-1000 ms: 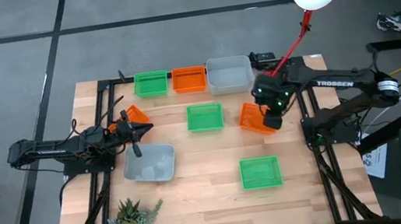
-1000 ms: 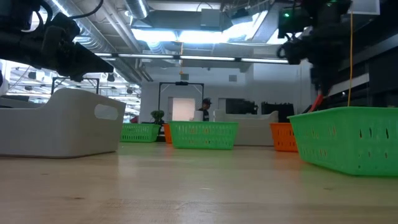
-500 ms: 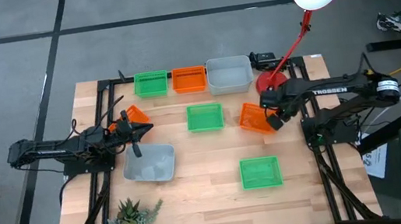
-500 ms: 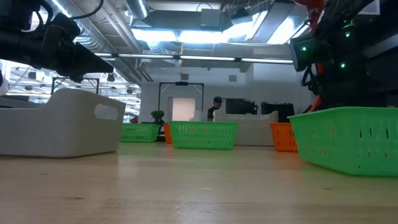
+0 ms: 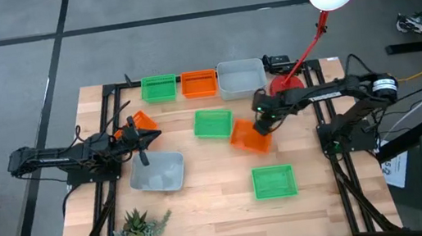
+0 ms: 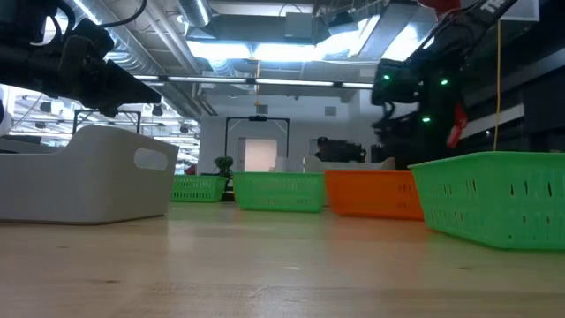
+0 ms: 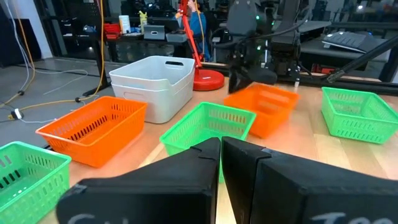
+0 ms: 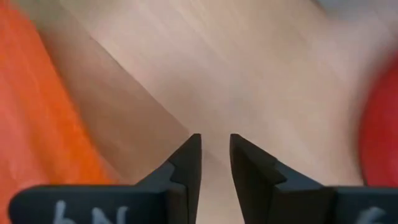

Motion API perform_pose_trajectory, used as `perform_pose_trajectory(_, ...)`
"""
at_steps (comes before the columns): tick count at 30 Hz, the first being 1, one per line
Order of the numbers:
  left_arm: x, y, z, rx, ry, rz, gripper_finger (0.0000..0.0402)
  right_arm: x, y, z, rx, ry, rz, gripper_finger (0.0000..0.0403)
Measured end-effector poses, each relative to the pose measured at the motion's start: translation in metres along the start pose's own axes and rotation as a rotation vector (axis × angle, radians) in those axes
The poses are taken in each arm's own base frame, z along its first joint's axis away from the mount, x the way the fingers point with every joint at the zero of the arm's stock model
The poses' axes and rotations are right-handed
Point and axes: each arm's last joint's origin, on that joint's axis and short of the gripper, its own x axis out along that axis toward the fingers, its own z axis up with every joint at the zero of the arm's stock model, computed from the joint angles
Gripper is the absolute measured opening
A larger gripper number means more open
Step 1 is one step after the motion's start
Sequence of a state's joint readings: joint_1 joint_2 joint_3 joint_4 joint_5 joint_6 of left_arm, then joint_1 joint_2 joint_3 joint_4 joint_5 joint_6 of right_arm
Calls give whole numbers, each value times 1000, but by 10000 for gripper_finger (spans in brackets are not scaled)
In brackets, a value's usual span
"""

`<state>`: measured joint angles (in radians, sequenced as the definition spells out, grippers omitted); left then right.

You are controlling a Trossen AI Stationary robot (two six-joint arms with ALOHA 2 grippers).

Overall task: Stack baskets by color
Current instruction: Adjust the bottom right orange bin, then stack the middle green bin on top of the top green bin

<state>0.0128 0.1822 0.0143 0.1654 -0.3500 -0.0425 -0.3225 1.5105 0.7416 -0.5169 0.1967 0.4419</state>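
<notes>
orange basket [image 5: 248, 137]: mid-bench, tilted, touching the middle green basket [image 5: 213, 123].
right gripper [image 5: 262, 122]: at its right-hand rim, jaws parted, grasping nothing seen.
left gripper [image 5: 142, 154]: clenched, farther off.

No readable text, brand or no. is shown on baskets or table. Only blurred white marks are seen on the right gripper [image 8: 214, 163] body; these can't be read.
</notes>
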Motion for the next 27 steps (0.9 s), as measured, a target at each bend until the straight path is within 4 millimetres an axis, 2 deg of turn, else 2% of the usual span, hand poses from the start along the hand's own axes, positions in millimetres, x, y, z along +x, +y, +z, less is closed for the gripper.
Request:
perform_pose_trajectory(4, 0, 0, 0, -1, 0, 0, 9, 0, 9, 18, -42, -74, 54, 84)
perform_pose_trajectory(10, 0, 0, 0, -6, 0, 0, 9, -21, 19, 43, -110, -155, 88, 84)
perform_pose_trajectory(13, 0, 0, 0, -51, 0, 0, 9, -31, 22, 43, -172, -82, 66, 84)
perform_pose_trajectory(17, 0, 0, 4, -80, -37, -3, 9, -42, 23, 32, -227, 24, 29, 84)
perform_pose_trajectory(23, 6, -5, 15, -164, 9, -87, 9, -54, 26, 27, -261, -4, 34, 84)
perform_pose_trajectory(27, 19, -12, 37, -143, 87, -99, 9, -63, 23, 27, -243, -36, 26, 84)
